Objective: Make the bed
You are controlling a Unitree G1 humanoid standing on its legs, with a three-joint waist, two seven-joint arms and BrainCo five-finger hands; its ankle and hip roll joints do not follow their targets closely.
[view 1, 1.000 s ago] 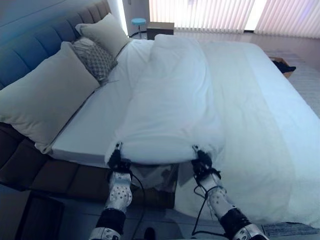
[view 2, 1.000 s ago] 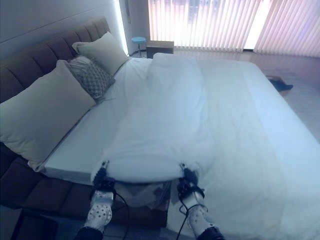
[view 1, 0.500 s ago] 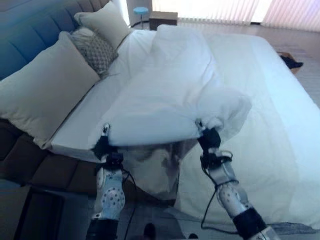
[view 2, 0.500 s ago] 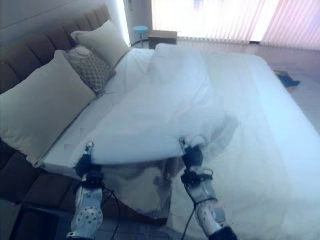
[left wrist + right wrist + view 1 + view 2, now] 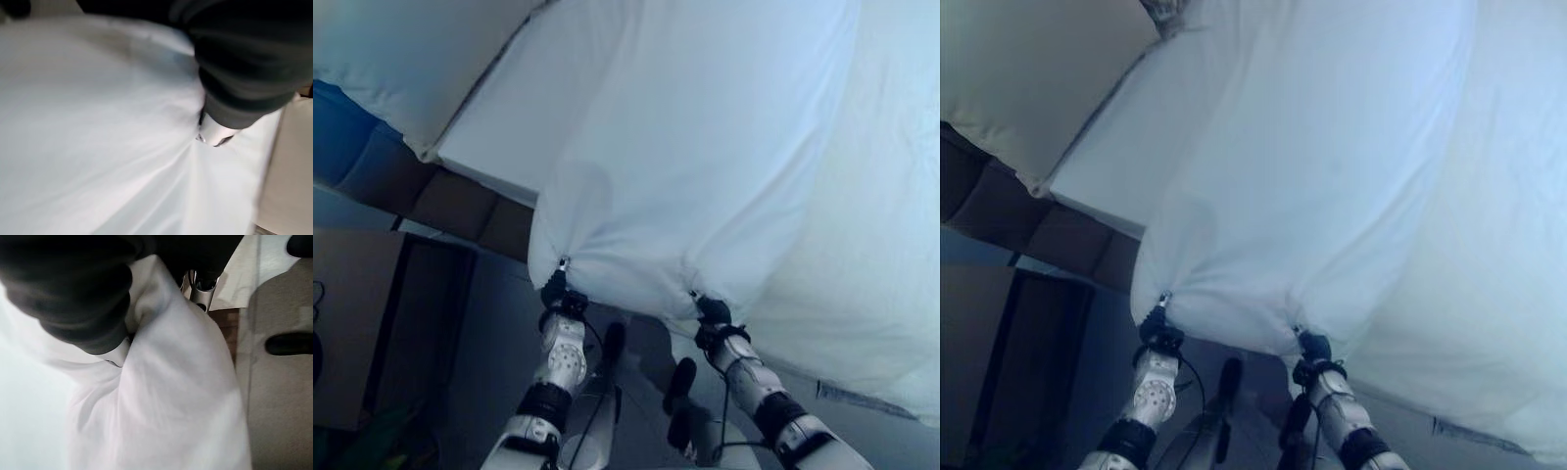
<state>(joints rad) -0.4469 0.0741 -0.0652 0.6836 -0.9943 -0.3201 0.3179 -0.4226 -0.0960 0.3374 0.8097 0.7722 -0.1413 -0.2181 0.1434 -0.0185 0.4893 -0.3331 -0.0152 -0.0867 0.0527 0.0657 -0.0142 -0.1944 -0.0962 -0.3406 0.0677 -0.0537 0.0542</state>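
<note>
Both robot hands hold the near hem of the white duvet (image 5: 705,166) at the side of the bed. The left robot hand (image 5: 558,291) pinches a bunched corner of the cloth, and the right robot hand (image 5: 710,311) pinches the hem a little further along toward the foot; each wrist view shows the fabric gathering into folds that run into the closed fingers. The two grips lie roughly level, with a span of hem sagging between them. From the robot hands the duvet runs up and away across the bed, its long axis across the mattress, its bulk lying to the right and ahead. To the left, the bare fitted sheet (image 5: 524,108) shows between the duvet's edge and a large pillow (image 5: 401,49) at the head end; that uncovered strip lies on the left robot hand's side, so the left arm is the nearer one to the pillows. The mattress edge and the dark upholstered bed frame (image 5: 440,201) sit just beyond the left grip. The hem hangs clear of the mattress over the floor (image 5: 499,343), with open room below and behind the robot hands. The likely need is to let the hem down over the side of the bed and release it.
</note>
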